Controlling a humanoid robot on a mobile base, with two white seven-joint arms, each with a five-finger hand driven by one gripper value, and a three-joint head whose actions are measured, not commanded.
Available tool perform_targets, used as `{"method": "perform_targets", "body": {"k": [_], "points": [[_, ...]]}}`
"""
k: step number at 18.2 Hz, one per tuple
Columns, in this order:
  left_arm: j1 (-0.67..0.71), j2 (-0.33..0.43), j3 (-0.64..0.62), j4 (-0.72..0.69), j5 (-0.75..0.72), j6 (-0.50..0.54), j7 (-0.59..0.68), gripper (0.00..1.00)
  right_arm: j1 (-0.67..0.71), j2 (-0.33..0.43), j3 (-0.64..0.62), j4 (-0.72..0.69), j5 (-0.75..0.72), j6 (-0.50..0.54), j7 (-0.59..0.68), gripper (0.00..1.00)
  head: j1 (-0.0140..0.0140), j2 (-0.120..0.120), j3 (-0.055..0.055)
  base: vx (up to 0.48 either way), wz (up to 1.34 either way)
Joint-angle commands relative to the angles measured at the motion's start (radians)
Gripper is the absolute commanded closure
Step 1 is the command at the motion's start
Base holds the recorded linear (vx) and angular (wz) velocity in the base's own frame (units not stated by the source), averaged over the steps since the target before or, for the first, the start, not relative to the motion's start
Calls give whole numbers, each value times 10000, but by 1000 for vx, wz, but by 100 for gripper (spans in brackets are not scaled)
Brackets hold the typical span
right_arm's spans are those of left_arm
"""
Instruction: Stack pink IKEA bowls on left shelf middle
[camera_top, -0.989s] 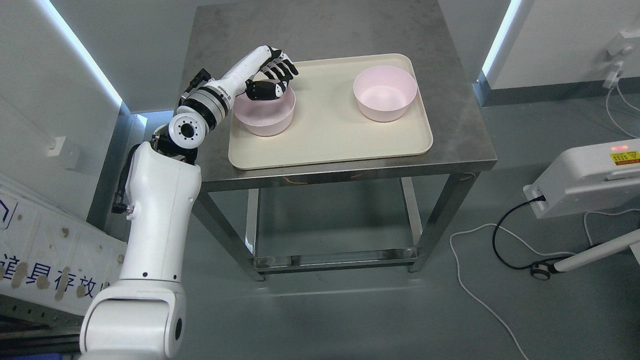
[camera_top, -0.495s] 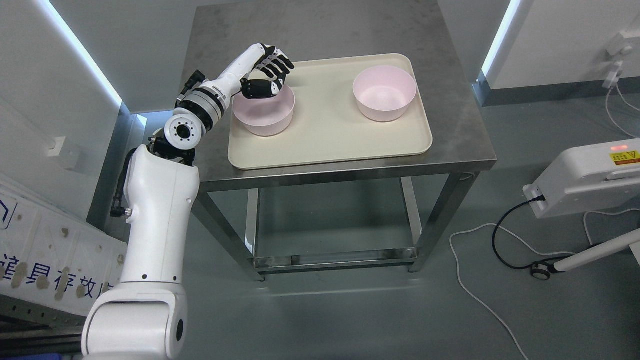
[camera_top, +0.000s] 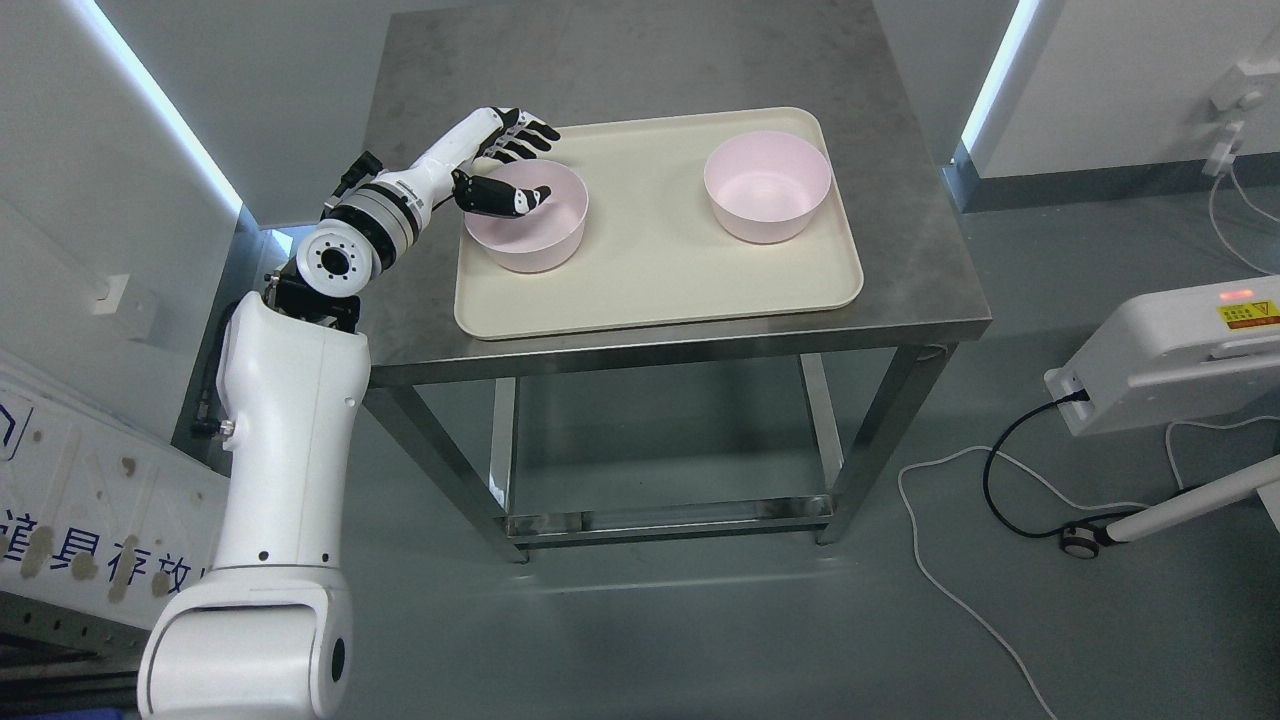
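The left hand (camera_top: 505, 165) has been lowered and drawn back toward the tray's (camera_top: 640, 290) left edge since a second ago. It was poised above the left pink bowl (camera_top: 527, 228); now the thumb is laid inside the bowl's near-left rim while the fingers (camera_top: 525, 135) are spread outside the rim, on the tray's far side. The rim is bracketed but not yet pinched; nothing is held. The bowl is seated at the tray's left end, seemingly unmoved. The right pink bowl (camera_top: 767, 187) is seated at the tray's right end, well apart. A grasp is judged imminent; stacking is not begun. No shelf is in view.
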Motion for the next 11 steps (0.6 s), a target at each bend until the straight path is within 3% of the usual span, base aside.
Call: {"method": "perform_targets", "body": {"k": [1,4,9,11], "points": [[-102,213,127,21,1,709,-223,59,0,-175,-46,-175,-15,2,-2,0,0,0,0,0,0],[-179,213,-425,67,1,926,-392,80,0,-175,-46,-175,-15,2,-2,0,0,0,0,0,0],[-179,167,-718,67,17,544,-392,97,0,-175,-46,-175,-15,2,-2,0,0,0,0,0,0],[-194,-77,-459,36,93,450,-377,99,0,-175,-46,-175,-15,2,-2,0,0,0,0,0,0]]}}
